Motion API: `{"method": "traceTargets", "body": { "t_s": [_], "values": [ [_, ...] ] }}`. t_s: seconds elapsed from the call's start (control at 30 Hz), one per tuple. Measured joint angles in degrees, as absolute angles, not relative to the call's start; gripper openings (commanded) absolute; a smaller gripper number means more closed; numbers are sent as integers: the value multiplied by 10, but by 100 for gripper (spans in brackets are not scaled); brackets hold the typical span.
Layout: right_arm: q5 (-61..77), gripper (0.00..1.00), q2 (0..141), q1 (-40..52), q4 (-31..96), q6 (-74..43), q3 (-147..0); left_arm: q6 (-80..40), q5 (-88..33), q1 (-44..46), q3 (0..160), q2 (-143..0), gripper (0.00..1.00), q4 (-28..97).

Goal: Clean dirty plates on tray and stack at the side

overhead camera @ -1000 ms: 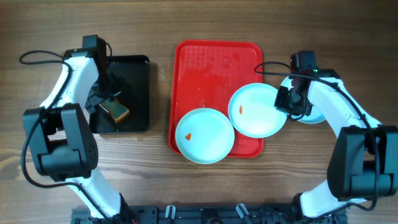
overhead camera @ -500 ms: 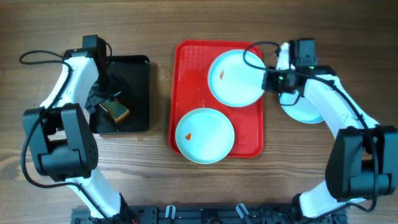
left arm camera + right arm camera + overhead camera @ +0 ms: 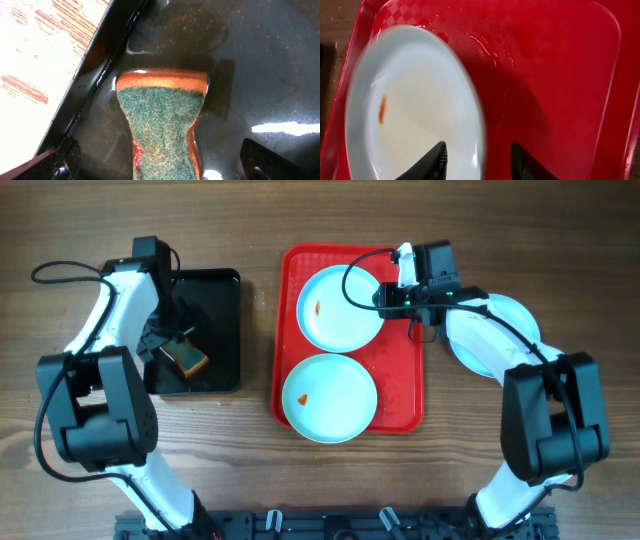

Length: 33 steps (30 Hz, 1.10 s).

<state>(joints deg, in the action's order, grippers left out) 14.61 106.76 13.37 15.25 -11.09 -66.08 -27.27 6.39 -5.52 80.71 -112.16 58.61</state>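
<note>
Plate (image 3: pixel 338 308) rim just let go by right pincer (image 3: pixel 479 149), over tray (image 3: pixel 400 395).

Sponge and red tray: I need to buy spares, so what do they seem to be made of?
The sponge: a green, coarse fibrous scouring layer on orange foam, probably synthetic; it looks wet. The red tray: likely moulded plastic, glossy, judging by its even colour, rounded raised rim, fine checked texture and shine under water drops.
</note>
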Motion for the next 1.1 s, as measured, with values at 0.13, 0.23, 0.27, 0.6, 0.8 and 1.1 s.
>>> {"method": "traceTargets", "body": {
  "t_s": [0.13, 0.23, 0.27, 0.6, 0.8, 1.1],
  "values": [
    [148, 49, 1035, 134, 183, -108, -661, -273, 64, -55, 807, -1122, 100, 586],
    [150, 49, 968, 134, 248, -108, -667, -273, 64, -55, 807, -1122, 100, 586],
    [150, 49, 951, 134, 264, -108, -672, -273, 64, -55, 807, -1122, 100, 586],
    [150, 50, 868, 134, 394, -108, -695, -273, -37, -55, 807, -1122, 100, 605],
    [150, 50, 868, 134, 399, -108, -695, -316, -25, -69, 807, -1122, 33, 666],
    [150, 50, 868, 134, 400, -108, -695, -318, 16, -71, 736, -1121, 4, 521]
  ]
}}
